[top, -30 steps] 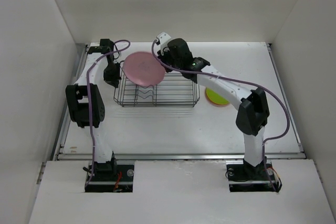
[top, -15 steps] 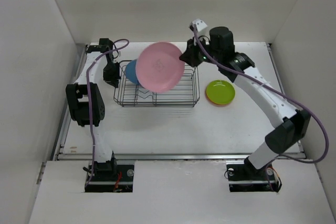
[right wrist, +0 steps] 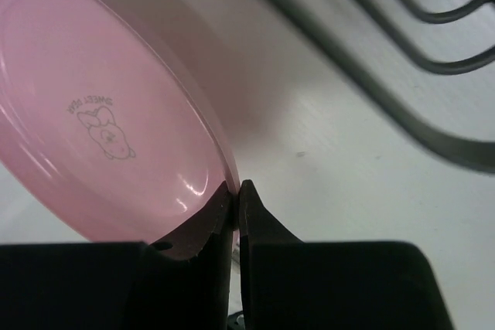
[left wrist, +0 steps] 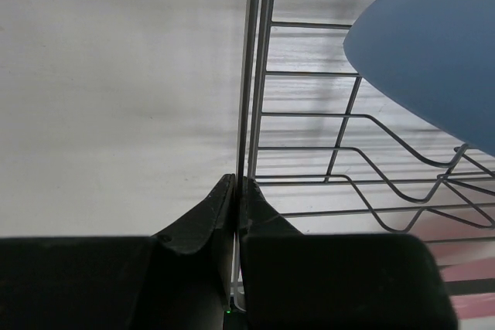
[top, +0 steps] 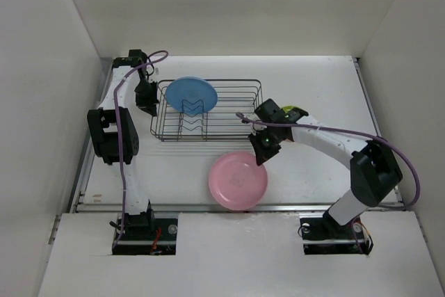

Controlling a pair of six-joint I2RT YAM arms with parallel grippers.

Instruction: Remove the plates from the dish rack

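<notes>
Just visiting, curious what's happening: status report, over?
Left gripper clamped on dish rack edge. Right gripper pinching pink plate rim, front of rack. Blue plate in rack. Nothing in the way.

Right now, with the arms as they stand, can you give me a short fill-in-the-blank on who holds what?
1. The upright plate in the dish rack is light ____.
2. The right tool is shut on the rim of the unloaded plate, which is ____.
3. The other tool, shut on the rack's side wire, belongs to the ____ arm.
Missing words: blue; pink; left.
</notes>
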